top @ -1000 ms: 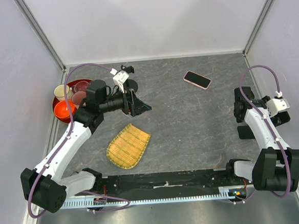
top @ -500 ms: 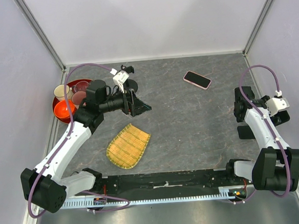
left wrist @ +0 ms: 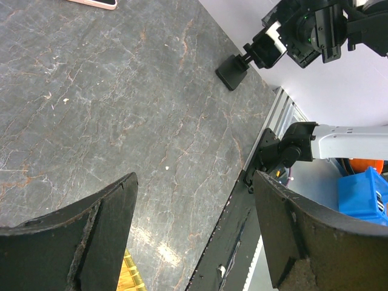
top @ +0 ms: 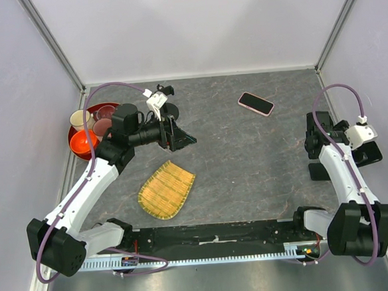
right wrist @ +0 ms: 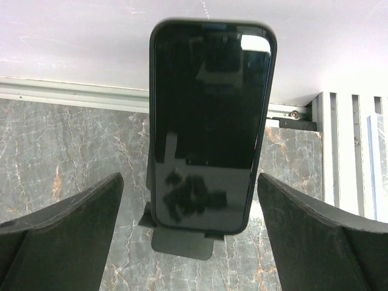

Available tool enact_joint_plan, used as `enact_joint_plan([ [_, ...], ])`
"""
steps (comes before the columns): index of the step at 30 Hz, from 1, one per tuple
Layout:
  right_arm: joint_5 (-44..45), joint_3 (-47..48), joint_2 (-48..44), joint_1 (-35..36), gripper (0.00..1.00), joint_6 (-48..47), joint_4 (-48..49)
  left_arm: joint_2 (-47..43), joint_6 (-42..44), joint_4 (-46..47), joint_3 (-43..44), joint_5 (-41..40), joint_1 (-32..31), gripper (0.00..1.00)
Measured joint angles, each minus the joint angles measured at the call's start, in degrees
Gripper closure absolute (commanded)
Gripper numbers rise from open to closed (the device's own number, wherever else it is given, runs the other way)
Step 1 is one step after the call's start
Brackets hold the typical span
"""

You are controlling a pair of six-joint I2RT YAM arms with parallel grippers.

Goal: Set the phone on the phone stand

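We count two phones: one pink phone and one black phone. We count two stands as well, one disc stand and one folding stand. We see one mat and one red tray. In the tray we count three cups, namely one cream cup, a rear maroon cup and a near maroon cup, and beside them one orange bowl. We also count two arms, the left arm and the right arm.
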Motion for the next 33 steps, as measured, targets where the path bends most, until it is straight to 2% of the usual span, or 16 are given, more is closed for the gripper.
enact_joint_plan([
  [10,-1.29,0.5,-2.97,0.0,0.02,-4.72,0.96,-0.22,0.0,0.0,0.0,0.02,0.0,0.17],
  [19,-7.13,0.94,-5.44,0.57,0.02,-16.76,6.01,-0.26,0.0,0.0,0.0,0.07,0.0,0.17],
  [27,-23.87,-0.35,-16.04,4.22,0.02,-33.73,18.93,-0.26,0.0,0.0,0.0,0.07,0.0,0.17],
  [33,-40.85,-0.9,-13.49,6.05,0.02,-41.05,26.93,-0.26,0.04,0.0,0.0,-0.04,0.0,0.17],
])
